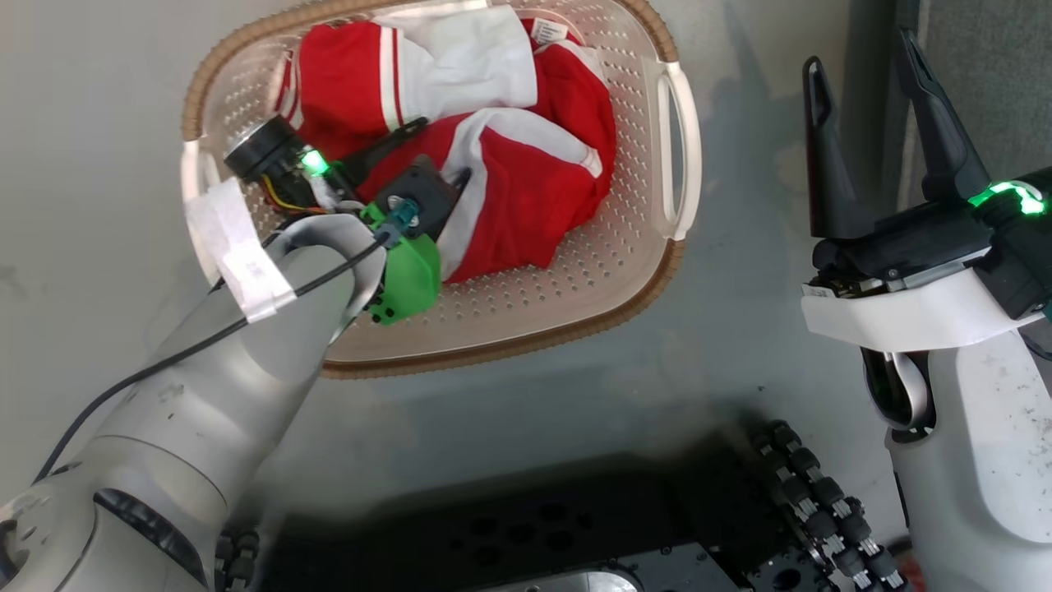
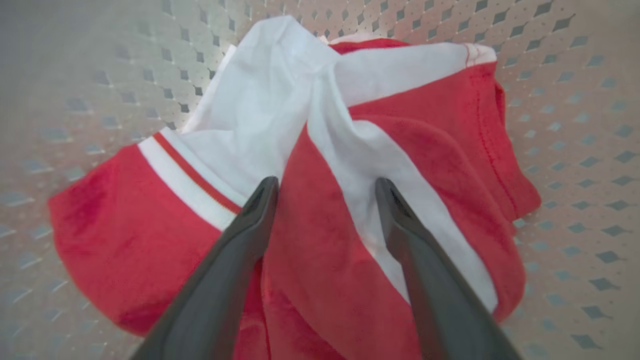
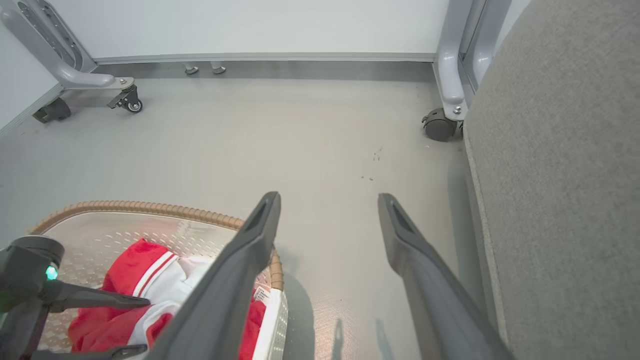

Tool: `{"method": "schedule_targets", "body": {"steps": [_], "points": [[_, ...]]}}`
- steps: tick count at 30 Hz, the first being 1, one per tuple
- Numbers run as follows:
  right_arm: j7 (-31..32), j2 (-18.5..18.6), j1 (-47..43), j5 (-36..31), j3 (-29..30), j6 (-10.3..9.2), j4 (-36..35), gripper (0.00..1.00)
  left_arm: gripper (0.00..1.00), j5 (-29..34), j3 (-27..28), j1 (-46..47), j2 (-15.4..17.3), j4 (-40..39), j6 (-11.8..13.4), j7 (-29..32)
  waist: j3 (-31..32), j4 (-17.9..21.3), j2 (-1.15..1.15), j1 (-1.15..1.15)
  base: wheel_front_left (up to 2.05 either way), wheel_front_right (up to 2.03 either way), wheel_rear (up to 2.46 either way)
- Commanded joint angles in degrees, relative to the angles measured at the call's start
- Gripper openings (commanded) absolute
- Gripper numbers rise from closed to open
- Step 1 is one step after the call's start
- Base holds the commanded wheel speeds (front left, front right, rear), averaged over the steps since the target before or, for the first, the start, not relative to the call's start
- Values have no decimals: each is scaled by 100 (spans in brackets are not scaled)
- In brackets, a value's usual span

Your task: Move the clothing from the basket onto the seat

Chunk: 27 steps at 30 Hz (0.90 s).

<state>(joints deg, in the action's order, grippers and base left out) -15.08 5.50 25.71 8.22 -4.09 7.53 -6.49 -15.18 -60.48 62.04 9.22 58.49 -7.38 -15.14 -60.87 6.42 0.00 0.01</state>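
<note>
1. Head view and right wrist view both show a smooth pale grey floor (image 3: 300, 140). It runs back to a white wall panel (image 3: 250, 25) and grey frames on castors (image 3: 440, 125).
2. Along the robot's right stands the seat (image 3: 560, 175), covered in coarse grey fabric, with nothing lying on it where it shows.
3. On the floor just beside the seat sits the basket (image 1: 526, 329), cream and perforated, with a brown woven-look rim and white side handles.
4. All the clothing (image 1: 526, 181) is heaped inside the basket: red cloth with white panels and thin stripes.
5. The left arm reaches down into the basket from the robot's left. The left gripper (image 2: 326, 182) has its jaws spread wide, tips down on the heap, with a ridge of red and white cloth between them and nothing clamped.
6. The right gripper (image 1: 859, 48) hangs over the floor between basket and seat, fingers spread wide and holding nothing.
7. A small white label (image 1: 549, 31) is sewn at the heap's far edge; its print is too small to read.
</note>
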Motion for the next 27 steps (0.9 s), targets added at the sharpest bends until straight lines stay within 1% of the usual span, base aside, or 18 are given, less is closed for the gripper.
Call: {"method": "schedule_targets", "body": {"steps": [1,4,9,14,15,16,17,18,22,27], "points": [[-13,-13,74,36,5,-8,-39,100,100,-109,-43,129,14,66,-7,-1,-142,137,0,-1,0,0,0],[-13,-45,88,64,-10,-8,-69,100,100,-245,-179,196,33,320,-7,-1,-223,190,0,-1,0,0,0],[-13,-71,130,81,-52,-8,-83,100,100,-546,-559,261,-55,755,-7,-1,-287,272,0,-1,0,0,0],[-13,-101,183,73,-75,-8,-115,100,100,-804,-870,320,-92,911,-7,-1,-327,304,0,-1,0,0,0],[-13,-106,178,72,-72,-8,-118,100,90,-829,-932,343,-100,926,-7,-1,-329,301,0,-1,0,0,0],[-13,-109,177,67,-70,-8,-122,100,49,-851,-968,373,-98,948,-7,-1,-330,299,0,-1,0,0,0],[-13,-111,175,58,-67,-8,-126,100,29,-850,-1016,404,-101,950,-7,-1,-331,296,0,-1,0,0,0],[-13,-113,174,53,-62,-8,-126,100,0,-867,-1055,417,-108,945,-7,-1,-333,291,0,-1,0,0,0],[-13,-110,172,31,-21,-8,-90,100,0,-945,-1150,414,-130,861,-7,-1,-297,237,0,-1,0,0,0],[-13,-109,215,98,-93,-8,-11,100,0,-1060,-1197,315,-81,686,-7,-1,-62,161,0,-1,0,0,0]]}}
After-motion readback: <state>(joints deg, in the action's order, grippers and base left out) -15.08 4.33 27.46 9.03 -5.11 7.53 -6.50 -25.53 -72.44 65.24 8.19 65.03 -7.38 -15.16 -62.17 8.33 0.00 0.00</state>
